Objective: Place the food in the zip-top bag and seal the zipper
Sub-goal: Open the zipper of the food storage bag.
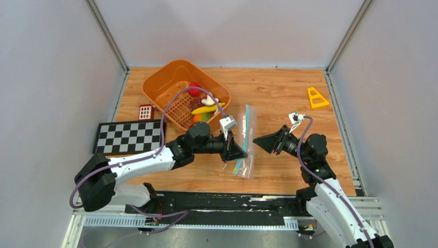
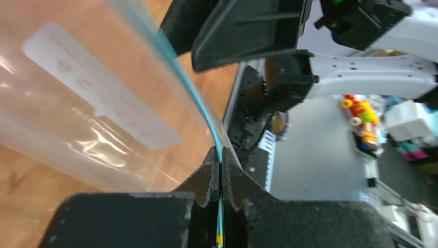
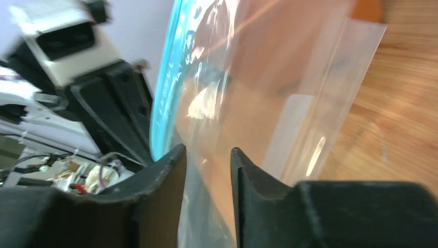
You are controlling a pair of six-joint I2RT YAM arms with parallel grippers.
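Observation:
The clear zip-top bag (image 1: 247, 144) stands partly lifted off the table between my two grippers, its teal zipper (image 1: 245, 129) along its left edge. My left gripper (image 1: 243, 152) is shut on the zipper (image 2: 206, 119); the left wrist view shows the strip pinched between the closed jaws (image 2: 221, 153). My right gripper (image 1: 256, 140) is open at the bag's right side. In the right wrist view its jaws (image 3: 208, 151) straddle the clear bag wall (image 3: 248, 103), with the zipper (image 3: 166, 77) just to their left. The food, a banana (image 1: 205, 109), a red fruit (image 1: 194, 90), a white piece (image 1: 210, 101) and a green-orange piece (image 1: 202, 118), lies in the orange basket (image 1: 165, 82).
A small red grid block (image 1: 146, 111) and a black-and-white checkerboard mat (image 1: 129, 136) lie at the left. A yellow triangular piece (image 1: 316, 97) lies at the far right. The basket stands just behind my left arm.

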